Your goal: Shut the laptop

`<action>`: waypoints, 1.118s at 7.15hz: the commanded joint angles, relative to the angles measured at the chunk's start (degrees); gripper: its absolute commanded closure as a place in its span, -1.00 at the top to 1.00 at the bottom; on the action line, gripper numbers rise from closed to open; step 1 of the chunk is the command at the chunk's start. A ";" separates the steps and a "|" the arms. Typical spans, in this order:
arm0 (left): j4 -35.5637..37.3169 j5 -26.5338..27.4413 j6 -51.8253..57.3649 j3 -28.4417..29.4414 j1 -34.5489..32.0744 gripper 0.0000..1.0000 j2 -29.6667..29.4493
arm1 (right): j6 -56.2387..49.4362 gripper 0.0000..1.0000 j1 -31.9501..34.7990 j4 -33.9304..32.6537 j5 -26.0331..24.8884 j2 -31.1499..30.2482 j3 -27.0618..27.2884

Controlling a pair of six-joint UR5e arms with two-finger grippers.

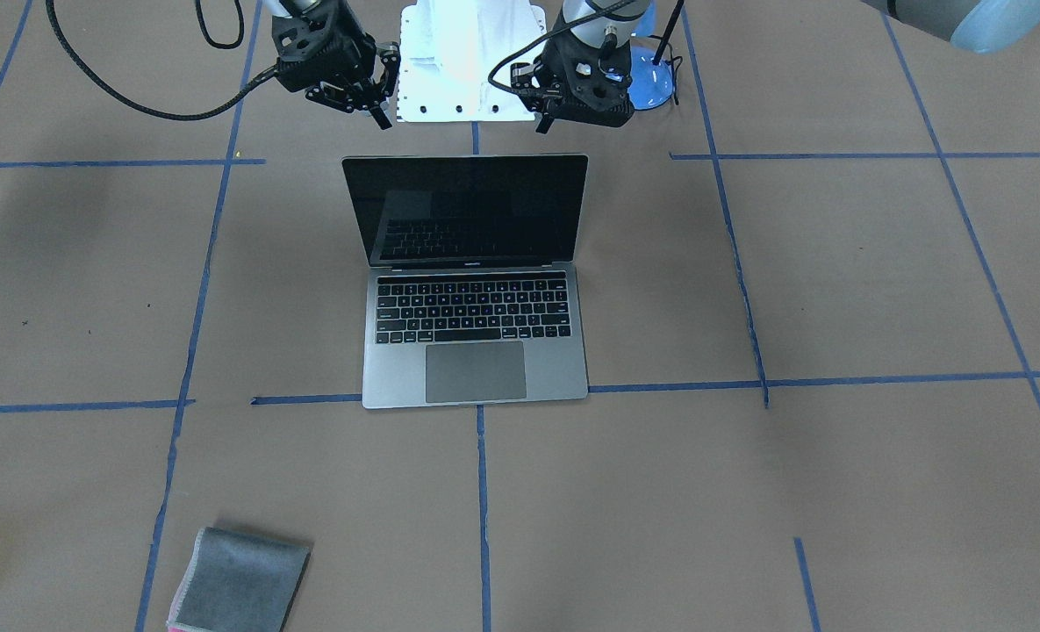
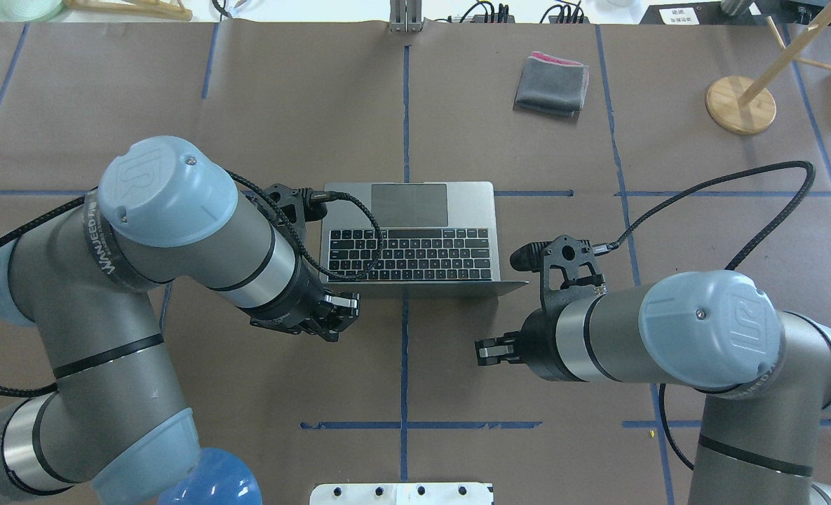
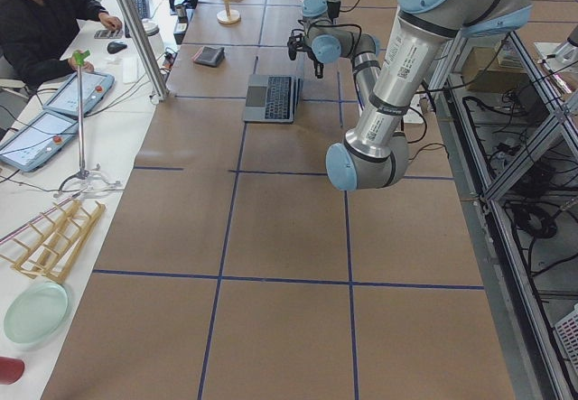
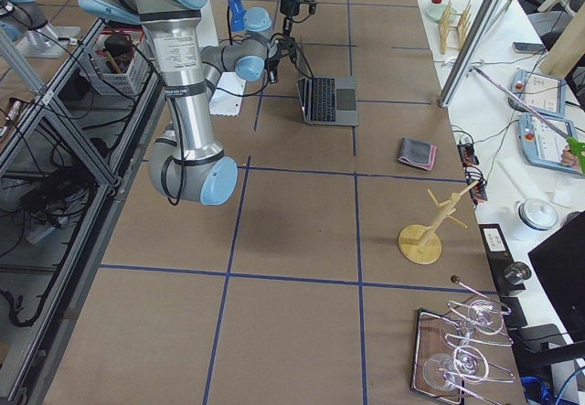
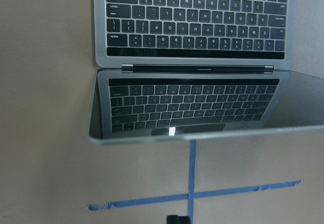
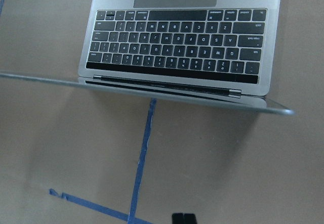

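One slim space-grey metal laptop (image 2: 415, 238) sits open on one brown paper-covered worktop (image 2: 177, 105). Two grey robot arms with pale blue caps, the left arm (image 2: 198, 259) and the right arm (image 2: 611, 337), carry one black two-finger pincer apiece: the left pincer (image 2: 341, 313) and the right pincer (image 2: 491, 348). Also counted on the worktop: one folded grey cloth (image 2: 552, 84) and one wooden stand with a round base (image 2: 740, 105). Off to the side, one dark-clothed seated operator (image 3: 45, 21).

Overhead, the left arm (image 2: 198, 238) hides one corner of the laptop (image 2: 415, 242).
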 commanded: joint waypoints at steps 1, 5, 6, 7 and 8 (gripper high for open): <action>-0.41 2.49 0.48 1.40 -0.10 -0.99 -0.55 | -0.55 -0.95 0.37 0.05 -2.90 1.96 -0.80; -4.16 3.13 0.66 7.51 -5.27 -0.99 -3.53 | -1.17 -0.97 6.52 0.05 -3.53 6.63 -6.34; -6.88 3.13 0.57 9.38 -6.76 -1.00 -3.89 | -1.26 -0.98 7.66 -0.04 -3.53 7.06 -6.60; -7.00 2.95 0.57 11.05 -8.43 -1.00 -5.11 | -1.26 -0.98 8.89 -0.04 -3.45 8.11 -7.65; -7.09 2.95 1.96 13.68 -9.06 -1.00 -6.78 | -1.26 -0.98 9.86 -0.04 -3.44 9.60 -9.57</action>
